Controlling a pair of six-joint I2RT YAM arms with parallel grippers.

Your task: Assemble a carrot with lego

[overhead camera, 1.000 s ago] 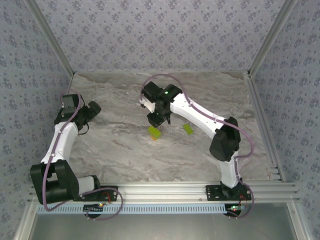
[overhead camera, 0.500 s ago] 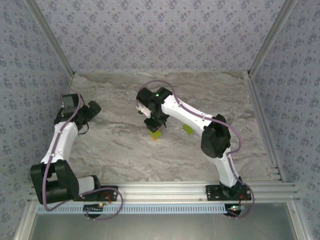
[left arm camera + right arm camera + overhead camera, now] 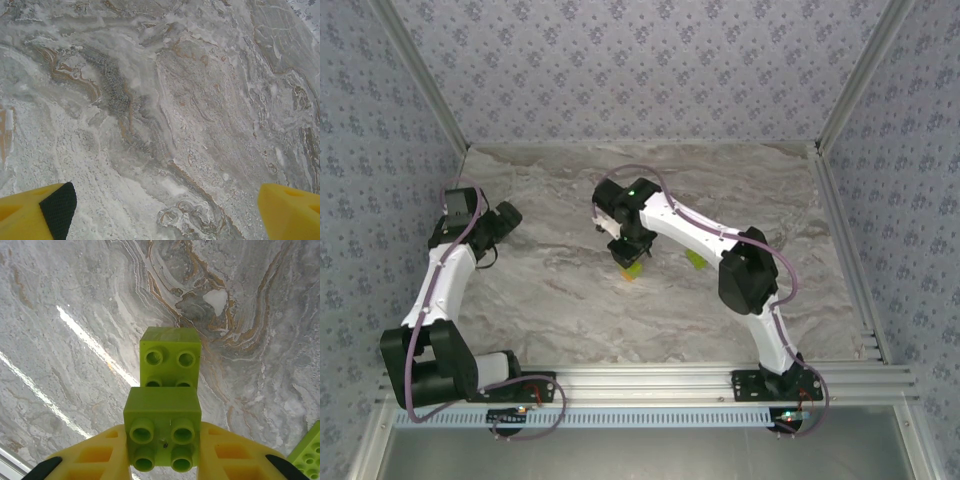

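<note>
My right gripper [image 3: 162, 452] is shut on a lime-green square brick [image 3: 162, 432], studs facing the camera. Just beyond it a second lime-green brick [image 3: 170, 357] overlaps the held one's far edge; I cannot tell whether they are joined. In the top view the right gripper [image 3: 632, 250] hangs over the small carrot build [image 3: 633, 268], lime-green with an orange brick [image 3: 627, 277] at its near end. A loose lime-green brick [image 3: 696, 258] lies to its right, its corner [image 3: 307, 452] showing in the right wrist view. My left gripper [image 3: 167, 215] is open over bare table, far left [image 3: 505, 220].
The marble-patterned table [image 3: 570, 310] is walled by patterned panels on three sides. An aluminium rail [image 3: 650, 380] runs along the near edge, where both arm bases sit.
The right gripper has moved slightly left and lowered over the build with the lime-green brick in it, and its elbow has swung left. The left arm has not moved.
</note>
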